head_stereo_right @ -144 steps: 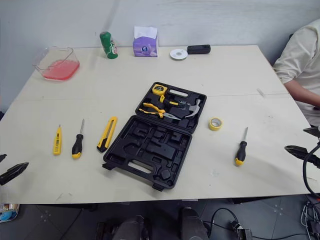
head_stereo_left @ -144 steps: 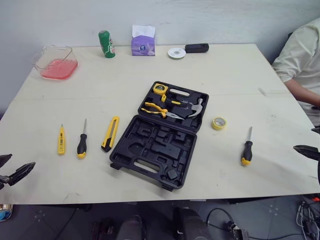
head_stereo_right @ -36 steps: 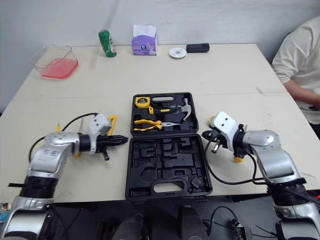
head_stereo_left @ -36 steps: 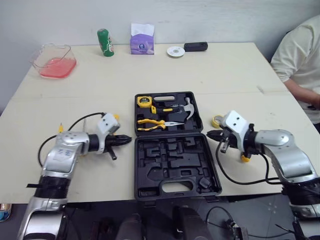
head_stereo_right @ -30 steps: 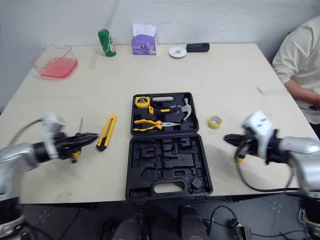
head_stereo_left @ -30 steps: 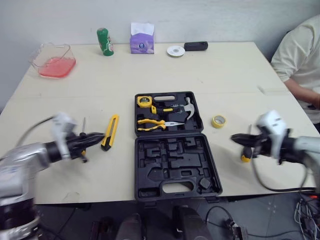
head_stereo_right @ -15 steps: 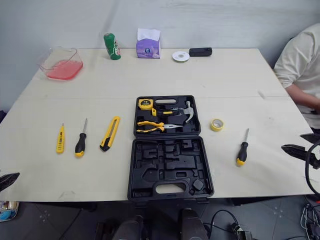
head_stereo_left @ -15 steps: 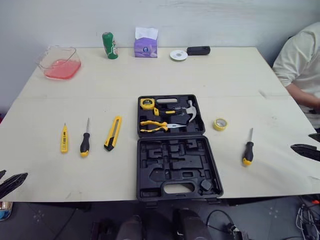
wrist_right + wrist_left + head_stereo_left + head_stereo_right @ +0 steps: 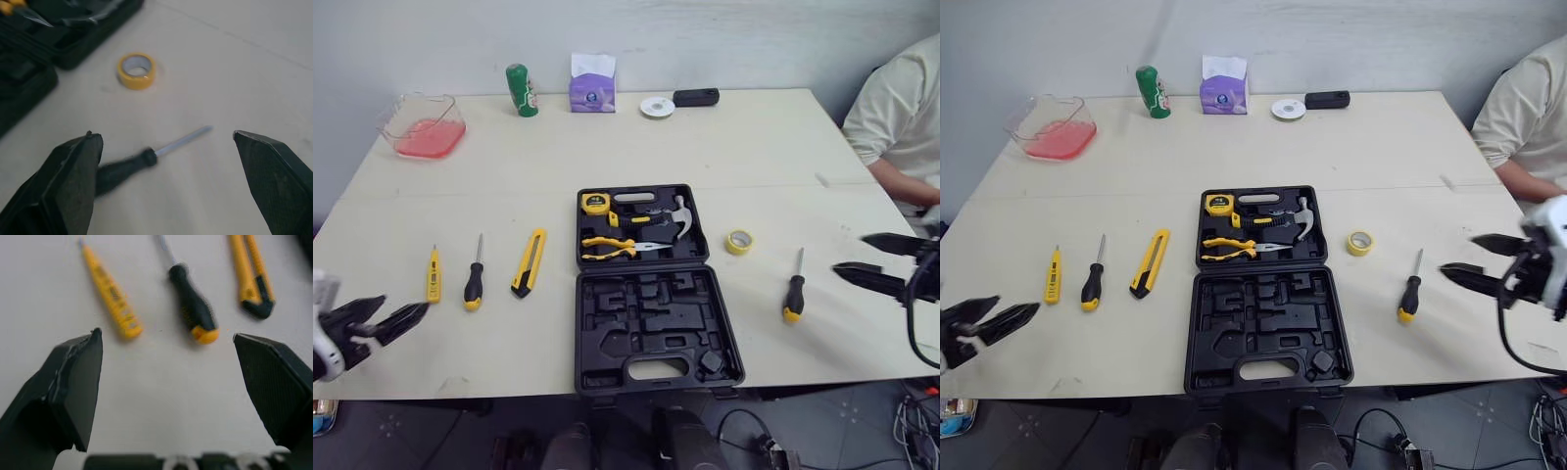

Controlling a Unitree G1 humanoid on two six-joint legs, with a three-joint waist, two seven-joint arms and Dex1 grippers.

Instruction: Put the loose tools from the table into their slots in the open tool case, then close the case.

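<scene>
The black tool case lies open at the table's middle; its far half holds a tape measure, pliers and a hammer. To its left lie a yellow tester pen, a black-and-yellow screwdriver and a yellow utility knife. On its right are a yellow tape roll and a second screwdriver. My left gripper hovers open near the front left edge, just short of the tester pen. My right gripper is open and empty, right of the second screwdriver.
Along the far edge stand a clear container with pink liquid, a green can, a purple tissue pack, a white disc and a black device. A person sits at the right side of the table.
The case, skewed at first, now lies square to the table. In the last half second both open grippers have come in from the table's edges toward the loose tools.
</scene>
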